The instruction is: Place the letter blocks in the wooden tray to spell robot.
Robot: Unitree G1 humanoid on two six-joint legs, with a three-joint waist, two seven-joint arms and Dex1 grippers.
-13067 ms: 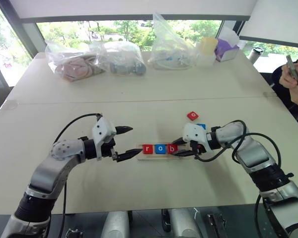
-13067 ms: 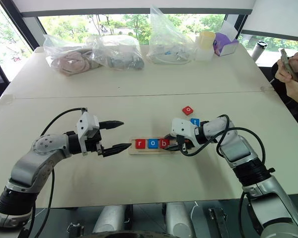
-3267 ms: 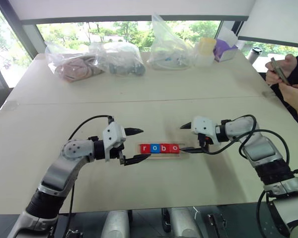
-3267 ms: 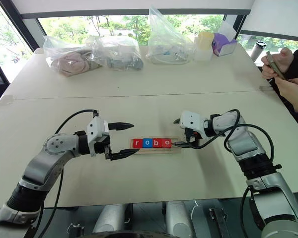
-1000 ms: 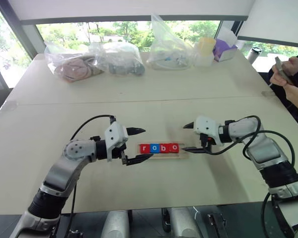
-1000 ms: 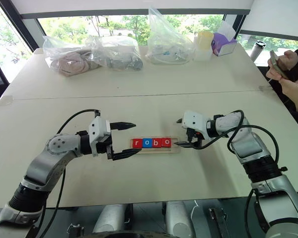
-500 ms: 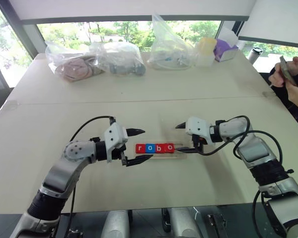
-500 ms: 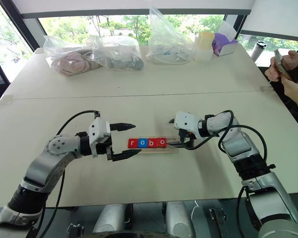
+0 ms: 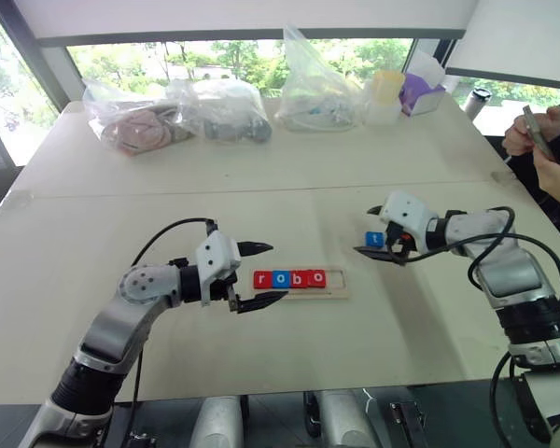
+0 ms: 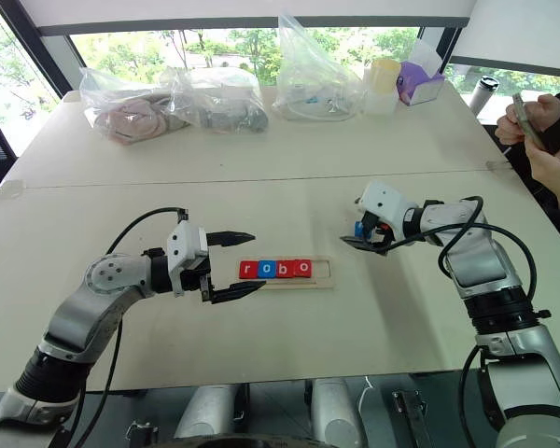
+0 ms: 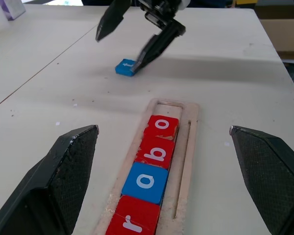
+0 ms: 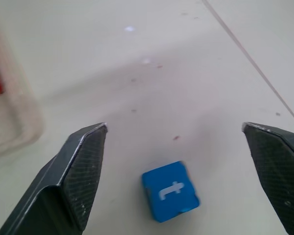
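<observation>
The broad, matte, off-white tabletop (image 9: 289, 187) carries clear crinkled plastic bags (image 9: 215, 107) along its far edge, well beyond both arms. The left end effector (image 9: 261, 273) hangs with its two black textured fingers spread wide and empty, its tips just beside the near end of the long, narrow pale wooden tray with rounded ends (image 9: 334, 282). In the tray's shallow groove four small flat square letter blocks (image 9: 289, 278) sit touching in a row, red r, blue o, red b, red o, leaving the slot farthest from that end effector bare. The right end effector (image 10: 362, 229) is likewise wide open and holds nothing; the small blue square block with a white t (image 12: 170, 190) lies flat on the tabletop between its fingertips, apart from the tray.
</observation>
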